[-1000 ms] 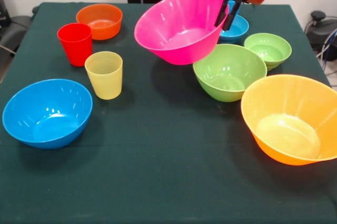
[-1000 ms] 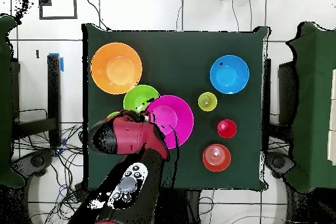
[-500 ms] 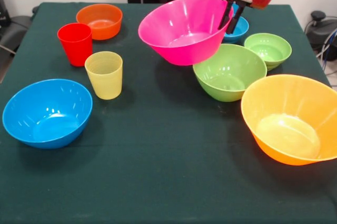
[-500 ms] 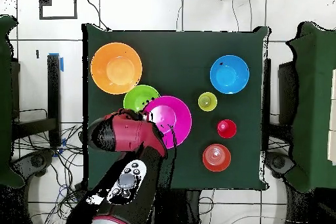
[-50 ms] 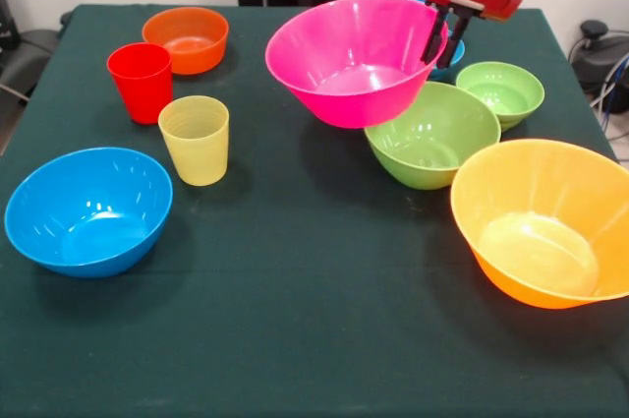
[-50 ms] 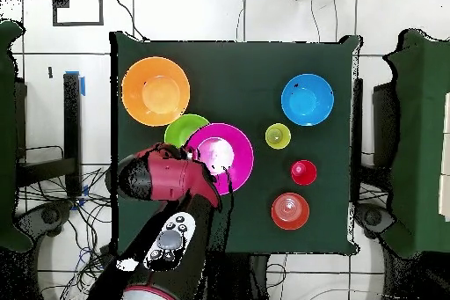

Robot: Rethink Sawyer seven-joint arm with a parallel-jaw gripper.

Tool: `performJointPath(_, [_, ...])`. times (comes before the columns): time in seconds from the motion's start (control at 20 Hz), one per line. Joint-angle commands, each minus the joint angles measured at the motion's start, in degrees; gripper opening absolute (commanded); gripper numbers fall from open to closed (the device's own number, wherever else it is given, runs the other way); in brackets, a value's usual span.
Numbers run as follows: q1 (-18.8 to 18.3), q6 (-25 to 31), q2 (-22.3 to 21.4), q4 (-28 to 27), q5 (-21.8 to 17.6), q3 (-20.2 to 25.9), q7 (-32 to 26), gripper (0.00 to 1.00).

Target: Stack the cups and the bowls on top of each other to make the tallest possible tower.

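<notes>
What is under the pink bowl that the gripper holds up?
The pink bowl hangs from the gripper over bare cloth and overlaps the far left rim of the green bowl. The overhead view shows it covering part of that bowl.

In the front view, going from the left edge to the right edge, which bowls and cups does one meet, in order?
Medium blue bowl → red cup → small orange bowl → yellow cup → pink bowl, held up by the gripper → medium green bowl → blue cup → small blue bowl → small green bowl → large orange bowl.

Front-centre table (image 5: 324, 320) free; green bowl (image 5: 432, 138) crowds under raised pink bowl (image 5: 354, 59).
</notes>
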Motion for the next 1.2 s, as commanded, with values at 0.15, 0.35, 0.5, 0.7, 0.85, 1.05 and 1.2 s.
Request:
performJointPath(0.15, [2.28,4.39,3.04,-3.31,3.4,9.35,10.7,0.0])
performJointPath(0.35, [4.0,9.68,2.61,-5.69,4.06,7.66,10.96,0.0])
performJointPath(0.5, [4.79,9.1,3.78,-6.64,4.93,7.37,11.84,0.0])
performJointPath(0.7, [6.02,9.14,5.07,-8.27,5.73,6.13,12.2,0.0])
performJointPath(0.85, [7.69,14.03,5.11,-10.71,5.12,3.01,12.07,0.0])
performJointPath(1.05, [7.78,14.95,6.01,-12.13,5.67,2.66,12.31,0.0])
performJointPath(1.2, [7.35,11.86,9.15,-14.09,6.57,2.87,12.75,0.0])
